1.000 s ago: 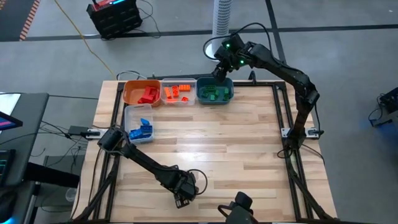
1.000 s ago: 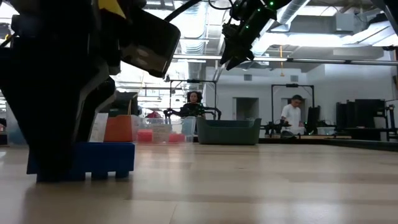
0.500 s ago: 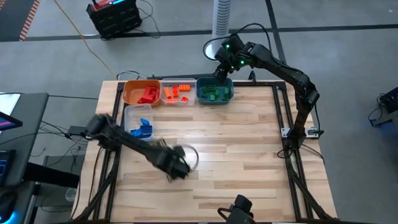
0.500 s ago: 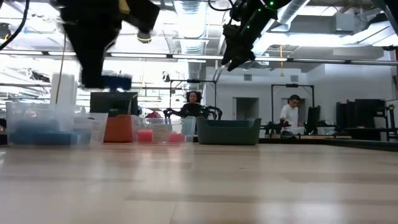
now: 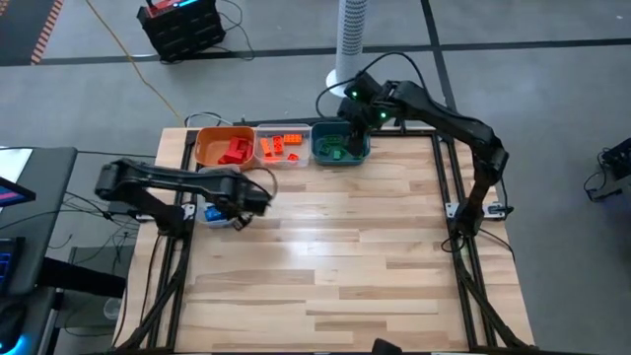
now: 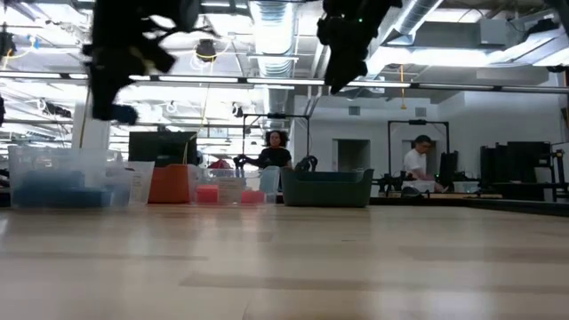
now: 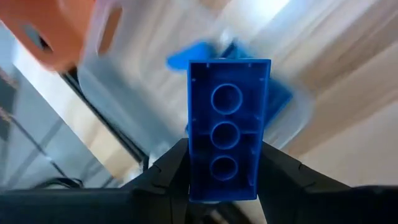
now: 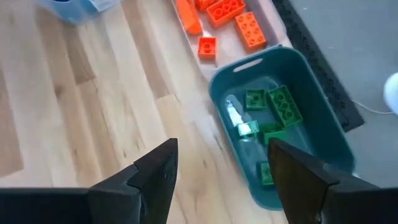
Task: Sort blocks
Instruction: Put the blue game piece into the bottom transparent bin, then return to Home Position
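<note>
I have the left gripper (image 7: 221,180) clamped on a blue block (image 7: 229,127), its underside with three round sockets facing the wrist camera and a finger (image 7: 168,171) pressed against each long side. From overhead that gripper (image 5: 240,202) sits directly over the clear bin (image 5: 209,187) of blue blocks (image 5: 219,211), which I'll use as my landmark. In the low view the left gripper (image 6: 116,76) hangs well above that clear bin (image 6: 62,178), with the blue block (image 6: 124,114) showing just under the dark fingers, clear of the bin's rim.

Past the clear bin toward the table's far edge runs a row of three bins. The orange bin (image 5: 222,148) is nearest it and holds red blocks (image 5: 235,150). Next along is a second clear bin (image 5: 283,148) with orange blocks (image 5: 281,146), and farthest from my landmark is the teal bin (image 5: 340,148) with green blocks (image 8: 280,106) lying loose in it (one pale item lies among them that I cannot identify).

The right gripper (image 5: 357,116) hovers over the teal bin, well away from the clear bin, and its fingers (image 8: 155,174) stand wide apart with nothing between them. In the low view it hangs high above the teal bin (image 6: 326,188). Two people are visible in the room behind the table.
</note>
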